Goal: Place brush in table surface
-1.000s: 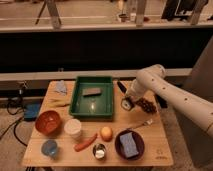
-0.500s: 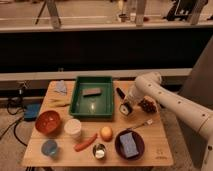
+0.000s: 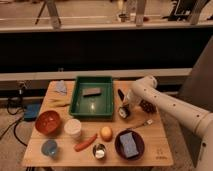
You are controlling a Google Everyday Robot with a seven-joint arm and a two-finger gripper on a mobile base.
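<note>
Since a second ago the arm dropped lower. Gripper sat just right of the green tray. Brush lay on the table surface, head nearest. Likely placed; release under way.

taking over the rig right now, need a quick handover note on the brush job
Claw: low over the right part of the light tan wooden tabletop, just right of the green rectangular tray; partly open and still opening.
Slim black-handled dish brush: right beside the claw, round head toward the front; it appears to lie on the wood, but contact is unclear.
Done: brush brought down to the tabletop.
Left: finish release, then lift the arm away.
</note>
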